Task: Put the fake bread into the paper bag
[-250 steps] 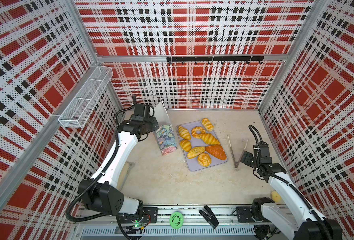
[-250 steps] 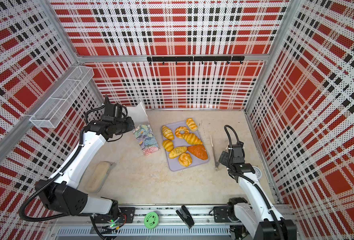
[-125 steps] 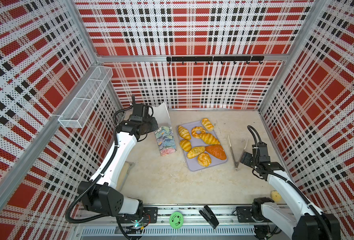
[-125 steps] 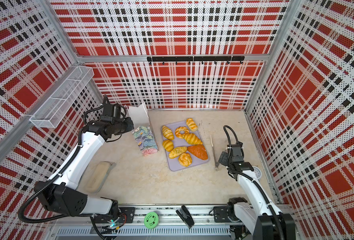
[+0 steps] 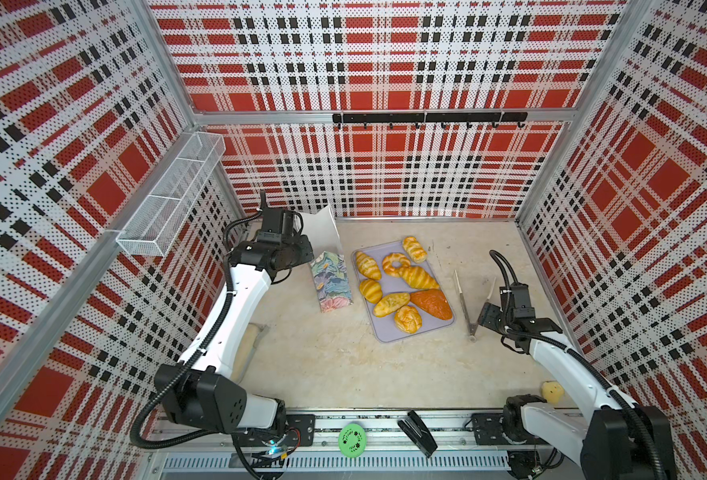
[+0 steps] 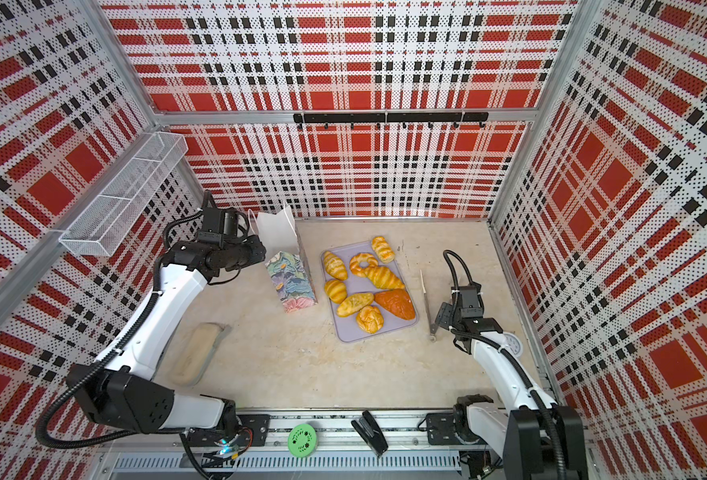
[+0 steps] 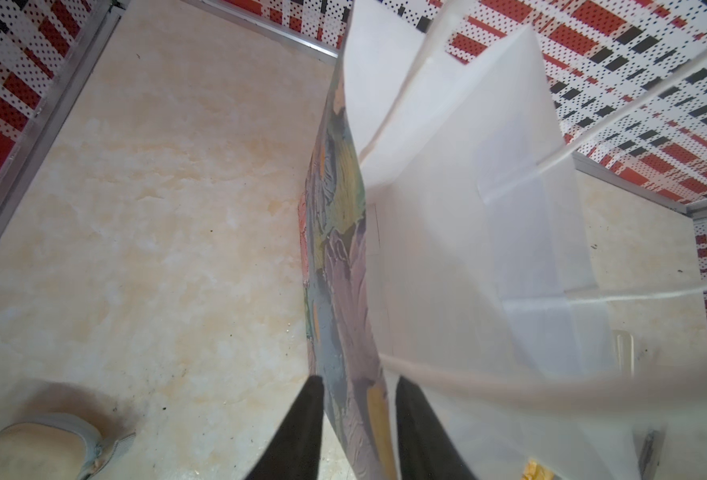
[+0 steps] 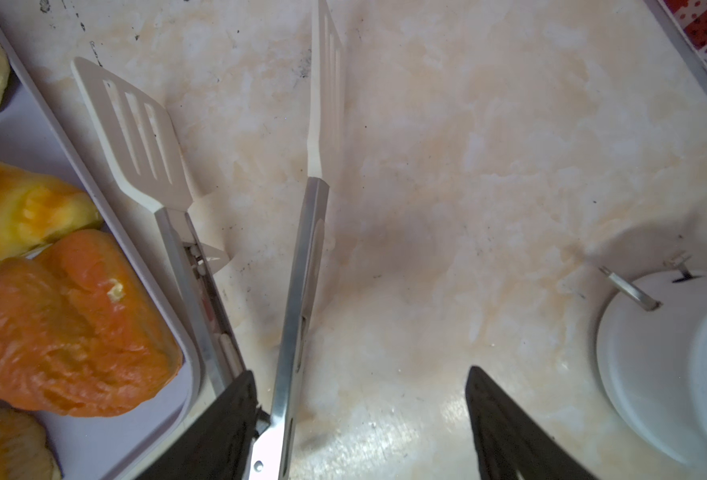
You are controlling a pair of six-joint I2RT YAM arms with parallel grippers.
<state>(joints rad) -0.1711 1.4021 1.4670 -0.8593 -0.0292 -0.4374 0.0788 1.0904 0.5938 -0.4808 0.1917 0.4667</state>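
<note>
Several glossy yellow pieces of fake bread (image 5: 401, 286) (image 6: 364, 291) lie on a lavender tray (image 5: 385, 338) at mid-table, the orange-brown loaf (image 5: 433, 303) (image 8: 65, 324) among them. The flower-print paper bag (image 5: 331, 282) (image 6: 289, 278) (image 7: 335, 249) stands upright left of the tray, mouth open, white lining showing. My left gripper (image 5: 306, 249) (image 7: 358, 380) is at the bag's top edge, open, one finger outside and one inside the wall with small gaps. My right gripper (image 5: 489, 316) (image 8: 361, 372) hangs open and low over the handle end of metal tongs (image 5: 466, 299) (image 8: 302, 270), right of the tray.
A white clock (image 6: 512, 345) (image 8: 676, 365) lies by the right wall near my right gripper. A beige pad (image 6: 196, 353) (image 7: 32, 449) rests under my left arm. Front rail: green disc (image 5: 352, 439), black stapler (image 5: 420, 432). A wire basket (image 5: 173, 199) hangs on the left wall.
My left gripper's jaws have parted from their shut hold on the bag's wall; the bag stays standing. My right gripper has narrowed slightly and barely moved.
</note>
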